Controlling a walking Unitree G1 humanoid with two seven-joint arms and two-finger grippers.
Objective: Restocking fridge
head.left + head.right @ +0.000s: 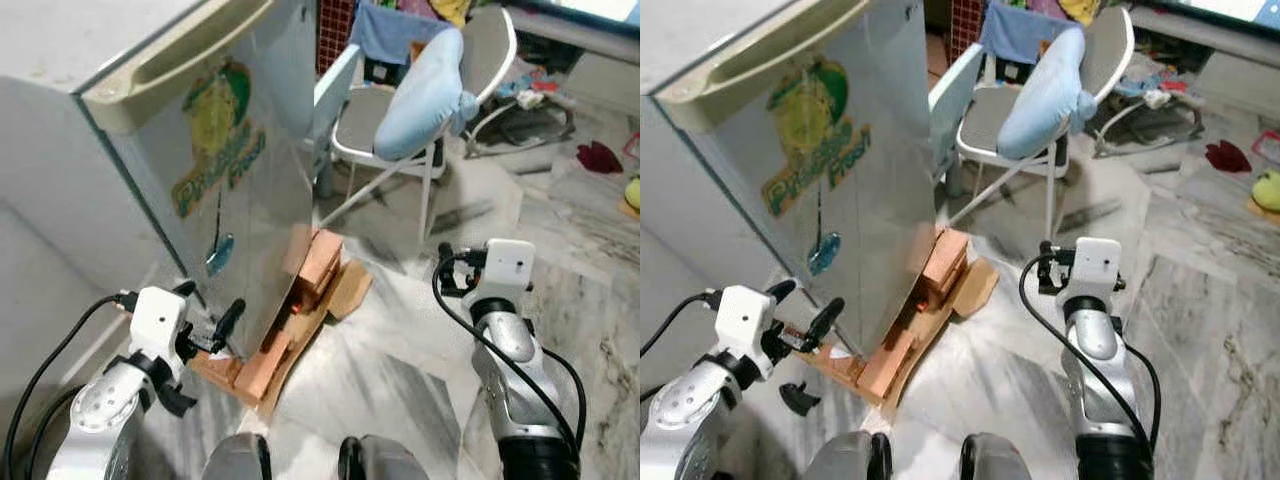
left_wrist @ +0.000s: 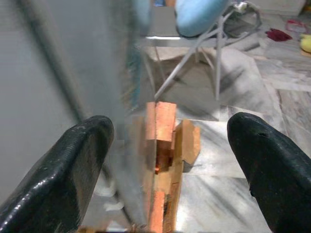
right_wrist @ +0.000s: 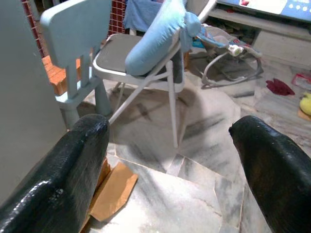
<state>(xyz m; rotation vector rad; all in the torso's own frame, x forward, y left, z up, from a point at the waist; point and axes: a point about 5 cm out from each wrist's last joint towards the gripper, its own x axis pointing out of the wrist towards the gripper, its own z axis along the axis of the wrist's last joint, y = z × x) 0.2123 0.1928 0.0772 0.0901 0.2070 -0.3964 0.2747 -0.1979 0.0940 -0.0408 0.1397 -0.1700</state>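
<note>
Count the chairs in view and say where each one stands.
2. A folding metal chair with a blue pillow on it stands beyond the fridge; a small pale blue plastic chair stands between them. Others may be hidden behind the fridge.

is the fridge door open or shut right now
Shut. The fridge door sits flush with the cabinet, no gap showing; the open left gripper is at its lower edge.

My fridge (image 1: 250, 170) is silver-grey with a green and yellow sticker (image 1: 215, 135); orange bricks (image 1: 318, 262) sit on brown cardboard (image 1: 345, 290), and a pale blue pillow (image 1: 425, 95) is on the folding chair beyond.
</note>
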